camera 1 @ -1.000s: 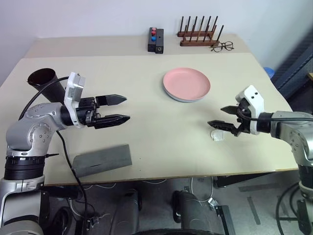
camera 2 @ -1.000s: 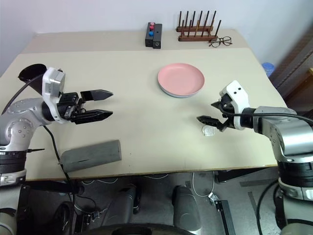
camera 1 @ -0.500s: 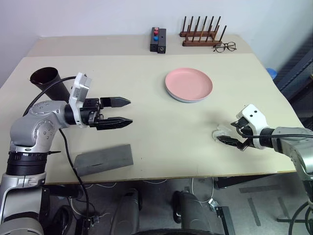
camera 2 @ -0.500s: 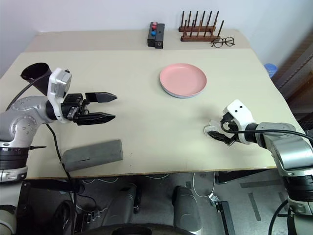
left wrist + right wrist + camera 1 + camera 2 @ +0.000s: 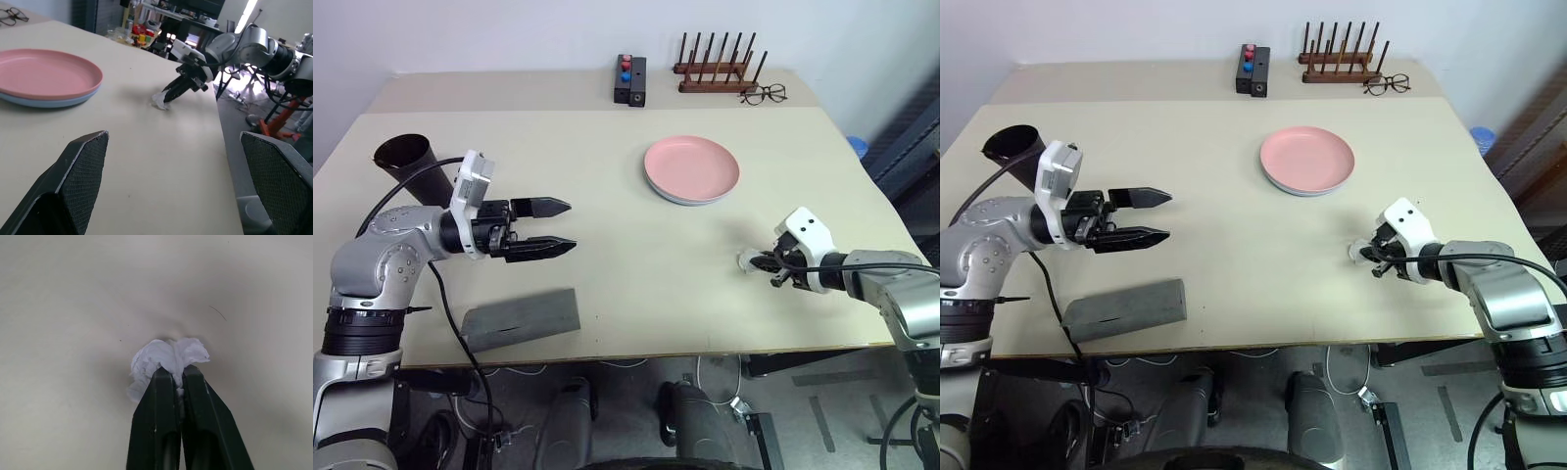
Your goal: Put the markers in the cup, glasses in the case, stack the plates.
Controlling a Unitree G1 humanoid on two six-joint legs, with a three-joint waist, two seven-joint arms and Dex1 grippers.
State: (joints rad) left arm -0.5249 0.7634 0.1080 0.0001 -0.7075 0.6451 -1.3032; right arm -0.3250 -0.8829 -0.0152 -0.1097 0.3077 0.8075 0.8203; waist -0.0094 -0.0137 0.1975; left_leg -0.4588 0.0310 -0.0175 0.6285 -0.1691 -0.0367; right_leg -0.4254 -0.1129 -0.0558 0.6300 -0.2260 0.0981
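Two plates: pink plate (image 5: 691,169) sits on the light blue plate (image 5: 44,102), at about 1 o'clock from the table's middle; stacking looks done.
Table (image 5: 607,147): cream top, carries everything below.
Case (image 5: 520,317): grey, lying at 7 o'clock near the front edge, flap looks shut; the glasses are not inside but lie at the back right, by the wooden rack.
Cup (image 5: 409,162): dark tumbler at 9 o'clock, far left, tipped behind the left arm; contents hidden, no markers visible on the table.
Left gripper (image 5: 556,226): fingers spread wide, holding nothing, hovering level between cup and case, well apart from the plates.
Right gripper (image 5: 171,377): fingers pinched together on a crumpled white scrap (image 5: 166,355) at 4 o'clock, near the right edge.
Scrap: not one of the task's things; looks like paper or tissue.
Judgement: task appears near its end; stray clearing and putting the glasses in the case seem left.
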